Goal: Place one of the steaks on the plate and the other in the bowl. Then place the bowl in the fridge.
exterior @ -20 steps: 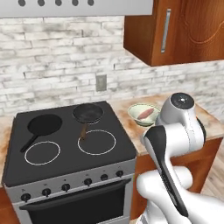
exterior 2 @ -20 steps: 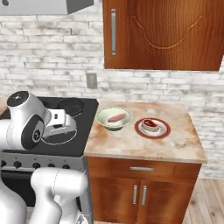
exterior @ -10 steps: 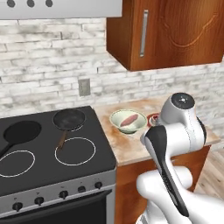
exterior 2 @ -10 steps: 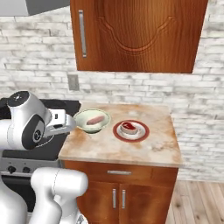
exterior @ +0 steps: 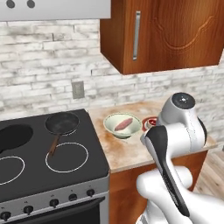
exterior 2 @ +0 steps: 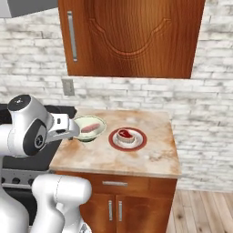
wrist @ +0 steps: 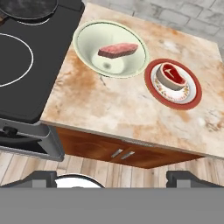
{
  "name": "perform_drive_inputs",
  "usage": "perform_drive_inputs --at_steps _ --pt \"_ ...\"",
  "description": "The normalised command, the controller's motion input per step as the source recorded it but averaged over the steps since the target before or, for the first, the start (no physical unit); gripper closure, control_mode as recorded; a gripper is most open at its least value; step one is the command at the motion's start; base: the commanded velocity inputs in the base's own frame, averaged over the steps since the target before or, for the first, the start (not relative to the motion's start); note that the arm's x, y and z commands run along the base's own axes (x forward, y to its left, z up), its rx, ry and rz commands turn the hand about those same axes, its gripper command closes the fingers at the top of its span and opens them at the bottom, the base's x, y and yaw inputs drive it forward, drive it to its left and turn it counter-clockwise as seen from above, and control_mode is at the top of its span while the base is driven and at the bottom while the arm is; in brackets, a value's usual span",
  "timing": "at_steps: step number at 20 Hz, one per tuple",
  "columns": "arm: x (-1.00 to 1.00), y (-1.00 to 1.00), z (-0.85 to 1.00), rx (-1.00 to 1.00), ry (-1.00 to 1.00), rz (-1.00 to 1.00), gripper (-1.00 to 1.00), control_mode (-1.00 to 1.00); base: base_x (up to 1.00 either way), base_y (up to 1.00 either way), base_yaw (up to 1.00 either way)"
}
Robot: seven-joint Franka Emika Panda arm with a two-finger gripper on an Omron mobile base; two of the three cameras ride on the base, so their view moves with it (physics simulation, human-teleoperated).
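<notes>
**Both steaks placed; the bowl pick-up was where things could slip**

The pale pink steak (wrist: 117,50) lay in the bowl (wrist: 110,49), and the deeper red steak (wrist: 171,75) sat on the plate (wrist: 173,83). Bowl and plate stood side by side on the far part of the surface (wrist: 127,109), close but apart, the bowl on the left next to the stove (exterior: 39,162). The end effector (wrist: 113,179) hung back over the near edge of the surface, its tips spread wide with nothing between them.

By my reading, what remained was to lift the bowl and carry it to the fridge. Several things could have gone wrong from there:

- The bowl's flaring sides offered a poor hold. A pinch on the rim set too shallow could have let it slide out or tip.
- A tilted lift might have spilled the pink steak, which lay loose and off-centre inside.
- The plate stood just right of the bowl. A finger coming down on that side could have knocked it or its steak.
- On the left, the pan (exterior: 62,123) sat on the far burner near the bowl, with its handle pointing toward the near side; a wide swing of the arm could have clipped it.
- Driving the base with the bowl held high could have shaken the meat loose.
</notes>
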Motion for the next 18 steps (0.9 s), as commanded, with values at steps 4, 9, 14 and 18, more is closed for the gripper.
perform_drive_inputs --at_steps 4,9,14,18 --pt "0.0 0.0 0.0 0.0 0.0 0.0 -1.0 1.0 0.28 -0.09 0.0" --pt "0.0 0.0 0.0 0.0 0.0 0.0 -1.0 1.0 0.25 -0.02 0.02" --pt "0.0 0.0 0.0 0.0 0.0 0.0 -1.0 1.0 0.22 -0.01 0.08" --pt "0.22 -0.04 -0.06 0.0 0.0 0.14 -1.0 -1.0 0.06 0.0 0.03"
